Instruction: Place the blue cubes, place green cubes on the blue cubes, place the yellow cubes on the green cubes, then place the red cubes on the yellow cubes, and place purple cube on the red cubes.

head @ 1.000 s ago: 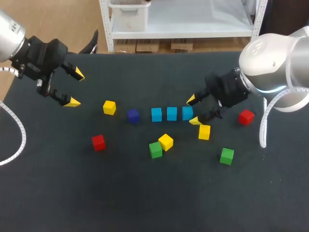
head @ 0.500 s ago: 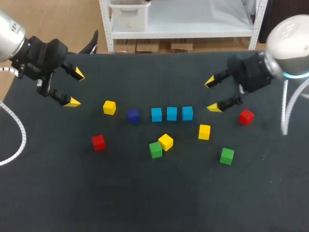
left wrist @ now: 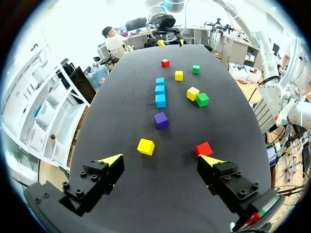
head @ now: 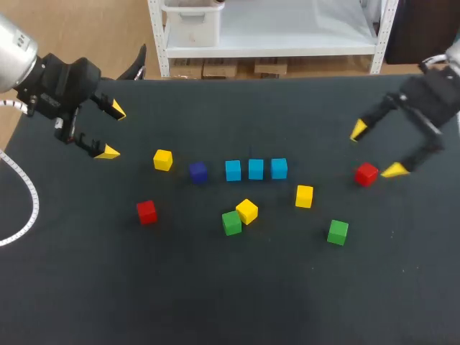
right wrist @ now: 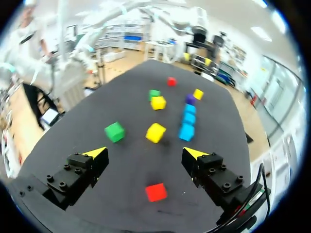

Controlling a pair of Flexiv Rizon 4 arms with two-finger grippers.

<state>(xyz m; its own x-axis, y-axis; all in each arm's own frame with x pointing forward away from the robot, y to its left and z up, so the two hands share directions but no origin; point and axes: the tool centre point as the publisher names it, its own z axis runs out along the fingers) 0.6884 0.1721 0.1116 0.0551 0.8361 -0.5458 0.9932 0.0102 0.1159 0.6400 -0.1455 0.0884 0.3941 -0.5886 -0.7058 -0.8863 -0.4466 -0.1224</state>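
Our dark table (head: 215, 302) carries every cube flat on its surface: three blue cubes (head: 255, 169) in a row at centre, the purple cube (head: 198, 171) just left of them, and yellow cubes (head: 304, 195), green cubes (head: 338, 231) and red cubes (head: 146, 211) scattered around. Our left gripper (head: 113, 132) hangs wide open and empty over the far left corner. Our right gripper (head: 375, 150), equally spread, holds nothing just by the right-hand red cube (head: 366, 174).

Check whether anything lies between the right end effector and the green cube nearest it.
Yes: a red cube sits just ahead of the open right end effector, roughly on the line to that green cube. Nothing else intervenes; descending from above would likely clear it.
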